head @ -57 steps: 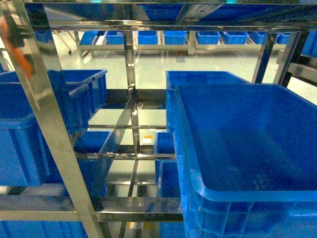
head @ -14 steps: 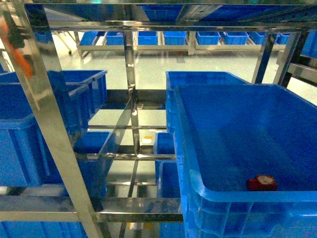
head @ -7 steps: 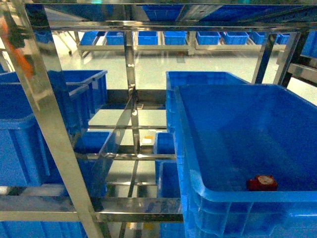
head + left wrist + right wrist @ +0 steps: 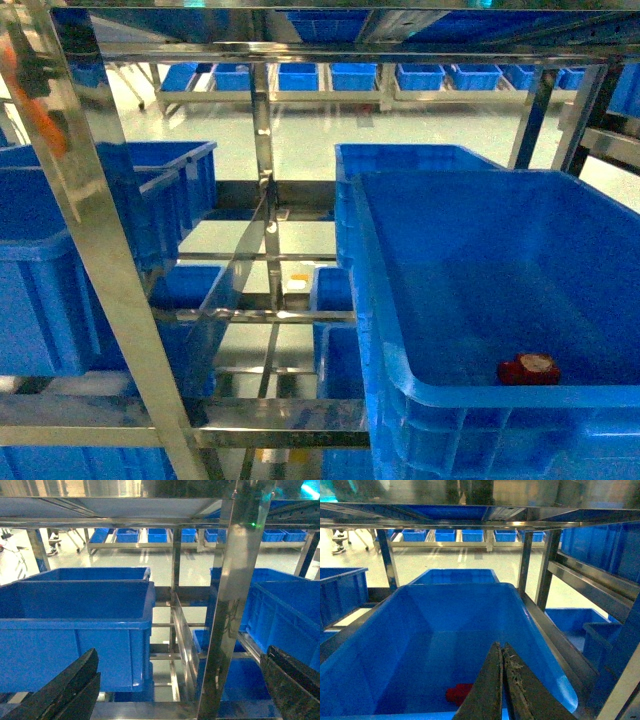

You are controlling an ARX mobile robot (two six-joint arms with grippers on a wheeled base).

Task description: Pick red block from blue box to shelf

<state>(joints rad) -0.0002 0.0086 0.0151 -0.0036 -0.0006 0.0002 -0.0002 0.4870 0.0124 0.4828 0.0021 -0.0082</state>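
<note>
The red block lies on the floor of a big dark blue crate that stands in a bay of the steel shelf, near the crate's front wall. In the right wrist view the red block shows just left of my right gripper, which is shut with nothing in it and hangs above the crate's front rim. My left gripper is open and empty, in front of a shelf post. The blue box is out of view. Neither gripper shows in the head view.
More dark blue crates fill the shelf: one at the left, one behind the right crate, others lower down. Steel rails run close along the crate's right side. A row of crates stands across the floor.
Four seconds ago the right crate's floor was bare; from one second ago the red block lies on it. Nothing in the head view has moved in the last second.
</note>
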